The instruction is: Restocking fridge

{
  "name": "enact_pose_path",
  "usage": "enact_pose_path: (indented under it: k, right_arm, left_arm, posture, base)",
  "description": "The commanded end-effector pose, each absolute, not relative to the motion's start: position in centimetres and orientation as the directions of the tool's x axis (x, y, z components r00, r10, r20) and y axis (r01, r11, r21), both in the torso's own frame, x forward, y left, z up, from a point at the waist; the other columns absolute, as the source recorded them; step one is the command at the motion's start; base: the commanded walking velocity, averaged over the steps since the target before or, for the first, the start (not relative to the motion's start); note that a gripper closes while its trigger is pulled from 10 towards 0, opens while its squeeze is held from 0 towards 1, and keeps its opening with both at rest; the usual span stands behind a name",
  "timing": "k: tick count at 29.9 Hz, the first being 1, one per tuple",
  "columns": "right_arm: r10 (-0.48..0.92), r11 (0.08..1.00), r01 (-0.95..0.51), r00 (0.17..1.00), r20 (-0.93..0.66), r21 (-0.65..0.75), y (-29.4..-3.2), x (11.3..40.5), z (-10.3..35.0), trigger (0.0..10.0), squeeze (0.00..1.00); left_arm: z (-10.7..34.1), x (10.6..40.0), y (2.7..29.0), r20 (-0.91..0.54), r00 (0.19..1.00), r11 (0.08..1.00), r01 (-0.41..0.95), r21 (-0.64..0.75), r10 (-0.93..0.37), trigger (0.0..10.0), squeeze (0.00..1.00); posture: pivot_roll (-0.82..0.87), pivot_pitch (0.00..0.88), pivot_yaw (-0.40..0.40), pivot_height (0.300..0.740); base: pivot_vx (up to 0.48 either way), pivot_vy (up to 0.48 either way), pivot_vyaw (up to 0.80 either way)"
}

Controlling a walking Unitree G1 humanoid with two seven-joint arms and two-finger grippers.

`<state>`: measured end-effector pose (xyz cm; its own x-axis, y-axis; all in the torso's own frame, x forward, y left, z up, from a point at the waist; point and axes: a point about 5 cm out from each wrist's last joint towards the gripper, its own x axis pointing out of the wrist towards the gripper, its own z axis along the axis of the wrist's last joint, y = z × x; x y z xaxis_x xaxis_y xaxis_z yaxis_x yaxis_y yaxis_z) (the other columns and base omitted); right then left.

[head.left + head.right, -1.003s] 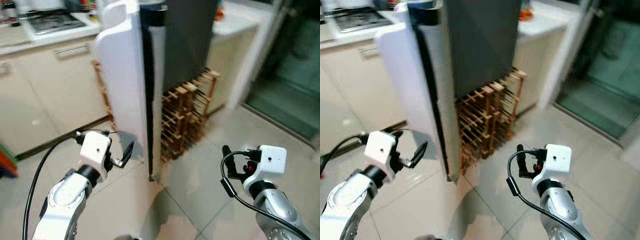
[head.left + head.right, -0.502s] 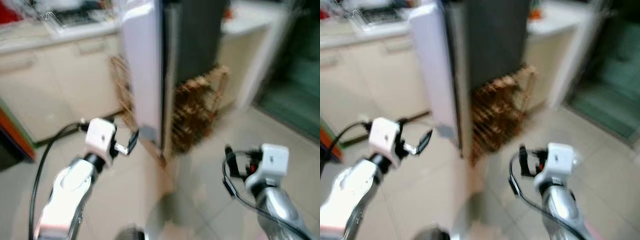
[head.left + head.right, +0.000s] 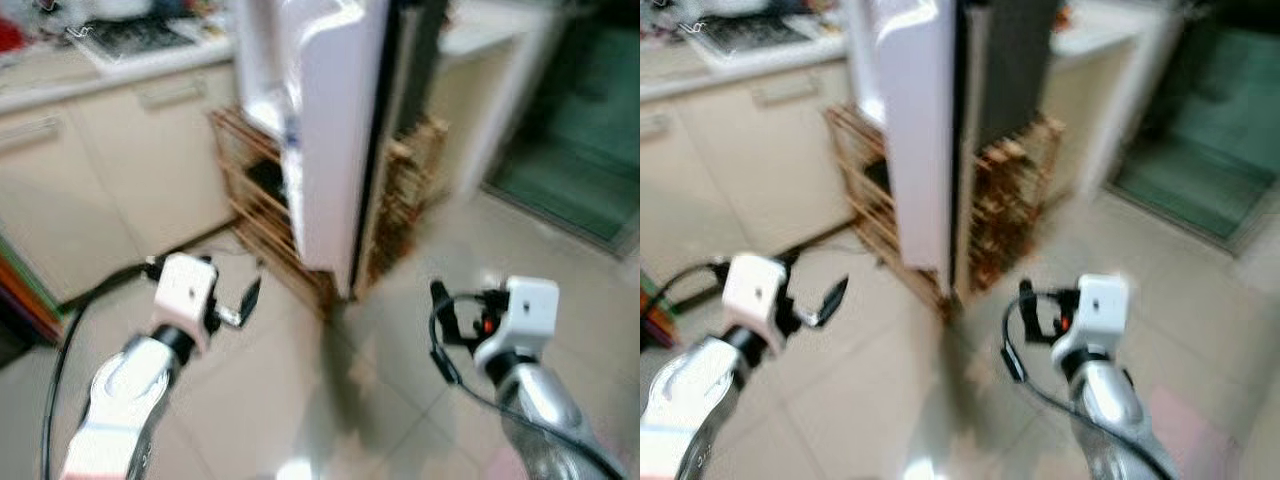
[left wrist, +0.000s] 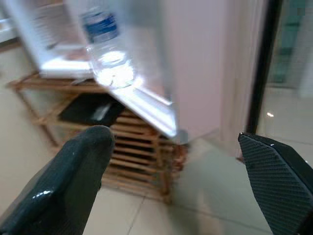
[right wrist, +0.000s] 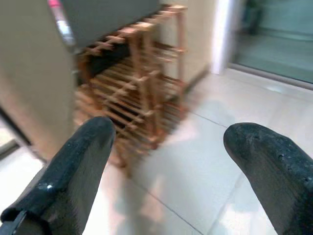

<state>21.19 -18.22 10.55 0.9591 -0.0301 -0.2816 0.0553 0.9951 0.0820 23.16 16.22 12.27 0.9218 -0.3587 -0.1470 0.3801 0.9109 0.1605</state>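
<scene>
Fridge door (image 3: pixel 335 130) stands ajar, white, seen edge-on w/ dark fridge body (image 3: pixel 1005 70) just behind it. Water bottle (image 4: pixel 107 51) sits in the door's inner shelf. Wood rack (image 3: pixel 265 215) under/beside the door, a black item on one of its shelves. Left gripper (image 3: pixel 248 300) hangs in front of the door, low and to its left, fingers apart, touching nothing. Right gripper (image 3: pixel 440 312) to the door's right, over tile floor (image 3: pixel 400 340), fingers apart, empty. Counter w/ stove (image 3: pixel 130 40) back left of the door. Views blurred.
</scene>
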Motion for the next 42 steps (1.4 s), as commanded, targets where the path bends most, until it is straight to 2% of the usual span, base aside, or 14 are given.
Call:
enact_pose_path:
  k: [1, 9, 10, 15, 24, 26, 29, 36, 42]
  right_arm:
    - [-0.005, 0.994, 0.034, 0.963, -0.269, 0.103, -17.5, 21.5, 10.9, 10.0, 0.00]
    - [-0.041, 0.992, 0.071, 0.966, -0.255, 0.108, -17.7, 22.0, 11.1, 10.0, 0.00]
    - [-0.045, 0.992, 0.072, 0.967, -0.251, 0.099, -17.7, 22.2, 11.1, 10.0, 0.00]
    - [-0.044, 0.994, 0.066, 0.969, -0.243, 0.084, -17.5, 22.4, 11.2, 10.0, 0.00]
    - [-0.032, 0.998, 0.040, 0.987, -0.155, 0.052, -17.0, 24.5, 12.5, 10.0, 0.00]
    - [-0.073, 0.997, 0.074, 0.987, -0.145, 0.004, -17.6, 26.7, 13.0, 10.0, 0.00]
    - [-0.091, 0.996, 0.091, 0.985, -0.145, -0.005, -17.8, 27.2, 13.1, 10.0, 0.00]
    - [-0.198, 0.979, 0.202, 0.970, -0.144, 0.011, -18.0, 33.1, 13.7, 10.0, 0.00]
    - [-0.177, 0.984, 0.180, 0.970, -0.169, 0.005, -16.7, 36.4, 13.8, 10.0, 0.00]
  left_arm:
    - [12.6, 23.4, 17.1, -0.148, 0.933, 0.915, 0.353, 0.196, -0.329, 10.0, 0.00]
    - [12.8, 23.8, 17.6, -0.145, 0.937, 0.920, 0.342, 0.194, -0.318, 10.0, 0.00]
    - [12.7, 24.1, 18.0, -0.161, 0.947, 0.922, 0.311, 0.232, -0.279, 10.0, 0.00]
    - [13.0, 24.5, 18.5, -0.150, 0.964, 0.941, 0.251, 0.229, -0.221, 10.0, 0.00]
    - [13.5, 24.2, 17.0, -0.115, 0.938, 0.927, 0.342, 0.155, -0.326, 10.0, 0.00]
    - [13.2, 23.6, 16.2, -0.121, 0.906, 0.893, 0.421, 0.162, -0.405, 10.0, 0.00]
    - [13.2, 23.5, 16.1, -0.119, 0.901, 0.887, 0.433, 0.161, -0.418, 10.0, 0.00]
    - [13.1, 23.6, 17.0, -0.166, 0.874, 0.851, 0.484, 0.205, -0.457, 10.0, 0.00]
    - [13.2, 23.8, 17.2, -0.181, 0.858, 0.828, 0.513, 0.228, -0.481, 10.0, 0.00]
  posture:
    - [0.07, 0.000, 0.029, 0.740]
    - [0.07, 0.000, 0.039, 0.740]
    - [0.07, 0.000, 0.038, 0.740]
    - [0.07, 0.000, 0.036, 0.740]
    - [0.07, 0.000, 0.042, 0.740]
    - [0.08, 0.000, 0.037, 0.740]
    - [0.08, 0.000, 0.037, 0.740]
    - [0.10, 0.000, 0.044, 0.740]
    - [0.11, 0.000, 0.053, 0.740]
  base:
    - [0.000, 0.446, -0.65]
    - [0.000, 0.405, -0.64]
    - [0.000, -0.480, 0.00]
    - [0.000, -0.445, 0.00]
    - [0.000, -0.034, 0.00]
    - [0.000, 0.000, 0.00]
    - [0.000, 0.000, 0.00]
    - [0.000, 0.000, 0.00]
    - [0.000, 0.000, 0.00]
